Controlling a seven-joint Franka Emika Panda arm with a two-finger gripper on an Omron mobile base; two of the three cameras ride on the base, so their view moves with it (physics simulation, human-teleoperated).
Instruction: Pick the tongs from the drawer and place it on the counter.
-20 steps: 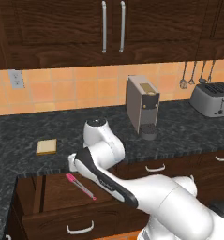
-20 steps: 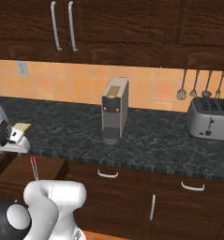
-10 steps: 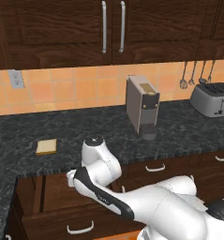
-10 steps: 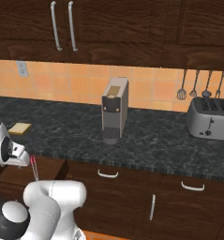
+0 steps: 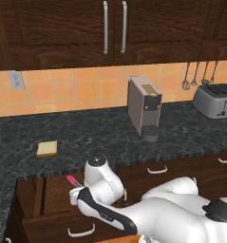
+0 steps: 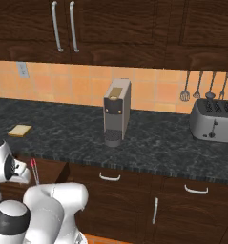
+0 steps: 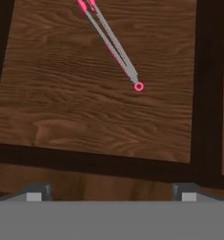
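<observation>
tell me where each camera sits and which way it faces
Left base view: behind the arm on its left, looking forward and down at the counter and open drawer; the white arm fills the lower right.
Right base view: behind on the right; the arm is lower left.
Hand view: on the hand, looking down at the drawer bottom past the open tool.
All share the tongs.

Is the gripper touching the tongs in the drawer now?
Apart. In the hand view the gripper is open and bare drawer wood lies between its tips and the tongs.
</observation>
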